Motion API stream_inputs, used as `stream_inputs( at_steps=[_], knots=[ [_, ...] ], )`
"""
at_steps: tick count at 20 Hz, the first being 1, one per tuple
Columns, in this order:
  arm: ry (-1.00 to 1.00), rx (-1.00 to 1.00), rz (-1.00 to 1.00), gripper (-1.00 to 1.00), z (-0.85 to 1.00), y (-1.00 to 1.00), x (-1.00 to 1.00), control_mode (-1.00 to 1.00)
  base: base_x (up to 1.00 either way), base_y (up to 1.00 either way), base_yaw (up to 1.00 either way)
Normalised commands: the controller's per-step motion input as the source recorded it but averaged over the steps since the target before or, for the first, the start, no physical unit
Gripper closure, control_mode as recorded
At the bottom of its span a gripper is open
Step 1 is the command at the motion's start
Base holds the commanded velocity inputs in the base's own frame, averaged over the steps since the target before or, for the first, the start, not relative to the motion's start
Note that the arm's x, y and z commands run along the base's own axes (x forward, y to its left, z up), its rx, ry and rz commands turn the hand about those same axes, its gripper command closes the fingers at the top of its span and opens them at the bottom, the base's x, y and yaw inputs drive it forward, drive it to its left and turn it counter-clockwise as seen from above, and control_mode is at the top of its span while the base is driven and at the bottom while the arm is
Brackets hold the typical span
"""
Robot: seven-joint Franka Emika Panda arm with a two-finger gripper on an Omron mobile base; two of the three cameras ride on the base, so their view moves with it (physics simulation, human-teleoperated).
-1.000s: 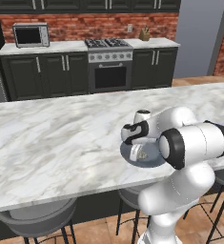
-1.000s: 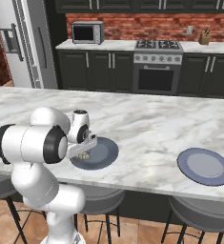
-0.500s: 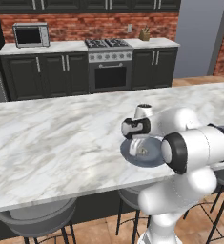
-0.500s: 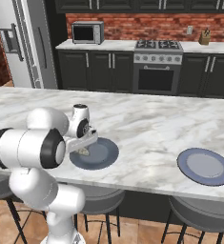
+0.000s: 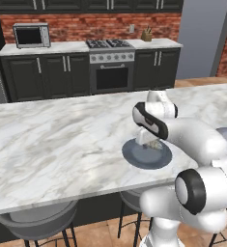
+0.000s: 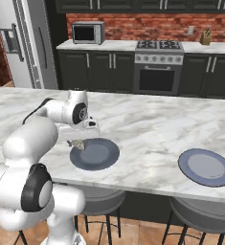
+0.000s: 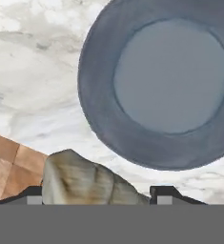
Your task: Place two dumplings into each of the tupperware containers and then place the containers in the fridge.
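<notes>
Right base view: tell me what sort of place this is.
A home-style kitchen, rendered. A stove stands between dark cabinets, with a microwave on the back counter and a fridge at left. In front runs a marble island with stools.

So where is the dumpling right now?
The dumpling sits between the end effector's fingertips in the hand view, lifted just above the near edge of the dark plate on the marble counter.
</notes>
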Motion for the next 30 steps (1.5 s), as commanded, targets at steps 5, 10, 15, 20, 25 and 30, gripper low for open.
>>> stream_inputs(
  at_steps=[5,10,15,20,25,30],
  knots=[
    [0.25,-0.06,-0.50,1.00,0.34,-0.73,-0.71,-1.00,0.00,0.00,0.00],
    [0.13,-0.04,-0.54,1.00,0.00,-0.24,-0.48,-1.00,0.00,0.00,0.00],
    [-0.18,-0.23,-0.16,1.00,0.02,0.45,-0.10,-1.00,0.00,0.00,0.00],
    [-0.30,-0.15,-0.13,1.00,0.26,-0.02,-0.60,-1.00,0.00,0.00,0.00],
    [-0.15,0.00,-0.03,1.00,0.48,0.00,-0.40,-1.00,0.00,0.00,0.00],
    [-0.04,-0.02,0.00,1.00,0.24,0.17,-0.06,-1.00,0.00,0.00,0.00]
  ],
)
